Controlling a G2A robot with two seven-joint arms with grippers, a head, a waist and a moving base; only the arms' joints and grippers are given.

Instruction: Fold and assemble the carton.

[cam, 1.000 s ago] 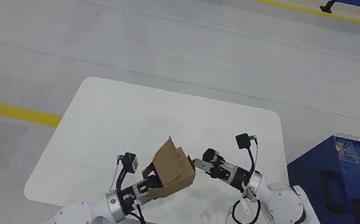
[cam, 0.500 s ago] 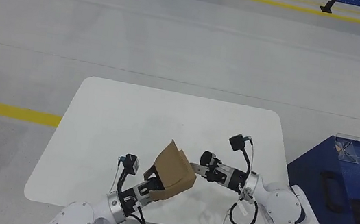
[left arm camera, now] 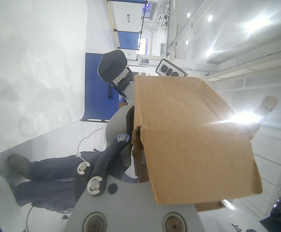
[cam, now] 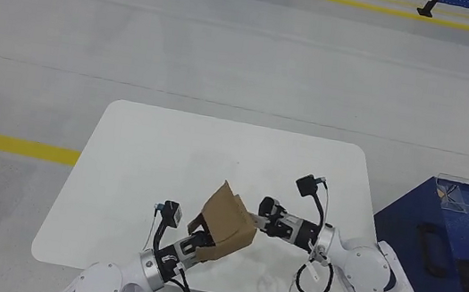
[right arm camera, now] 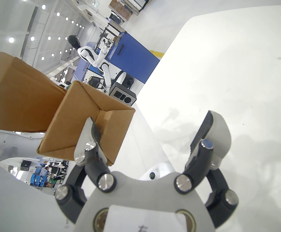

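Carton (cam: 226,219) of brown cardboard, partly folded, sits lifted and tilted above the near part of the white table (cam: 170,155), a little right of the table's middle and between the two arms. One pointed corner sticks up toward the far side, and the open end with loose flaps faces down and to the left.

At the carton's near left end, the left gripper (cam: 192,241) is closed on a wall of the carton (left arm camera: 193,142). One dark finger (left arm camera: 114,151) lies along the outside of that wall; the other is hidden behind the cardboard.

On the carton's right side, the right gripper (cam: 258,220) has its jaws spread wide (right arm camera: 150,117). One fingertip (right arm camera: 93,128) presses against the inner face of a folded flap of the carton (right arm camera: 87,123). The other fingertip (right arm camera: 205,128) is well apart from it, over bare tabletop, gripping nothing.

A blue cabinet (cam: 453,258) stands just beyond the table's right edge.
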